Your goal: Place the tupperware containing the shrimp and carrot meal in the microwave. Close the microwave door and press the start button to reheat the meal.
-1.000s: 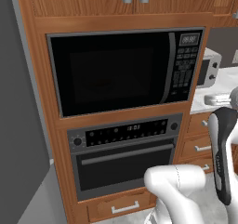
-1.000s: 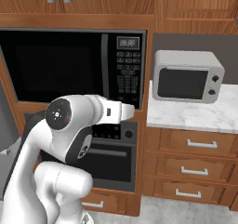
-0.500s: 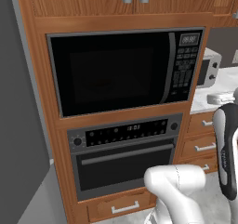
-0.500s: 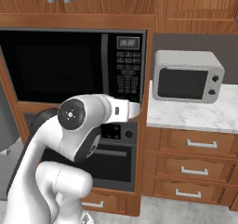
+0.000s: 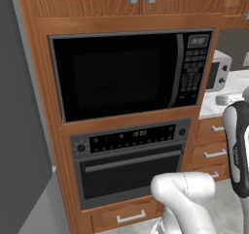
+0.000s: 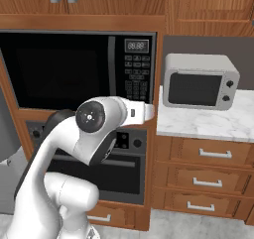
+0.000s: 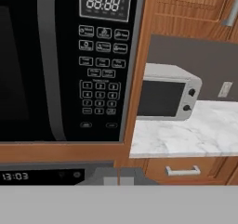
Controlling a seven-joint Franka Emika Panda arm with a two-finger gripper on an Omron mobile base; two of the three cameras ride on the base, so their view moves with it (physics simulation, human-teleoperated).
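Wood-cabinet kitchen: microwave door point(image 5: 114, 77) already shut, your hand point(image 7: 119, 180), pressed together and empty, has swung up in front of the keypad point(image 7: 100, 76), not yet touching it.

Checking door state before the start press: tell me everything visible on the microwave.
The microwave is a large black built-in unit set in wood cabinetry, above the oven and left of the marble counter. Its door is shut, with dark glass that hides the inside, and a curved silver-grey handle runs down its right edge. At right sit a small display reading 88:88 and a keypad column. Nothing touches it.
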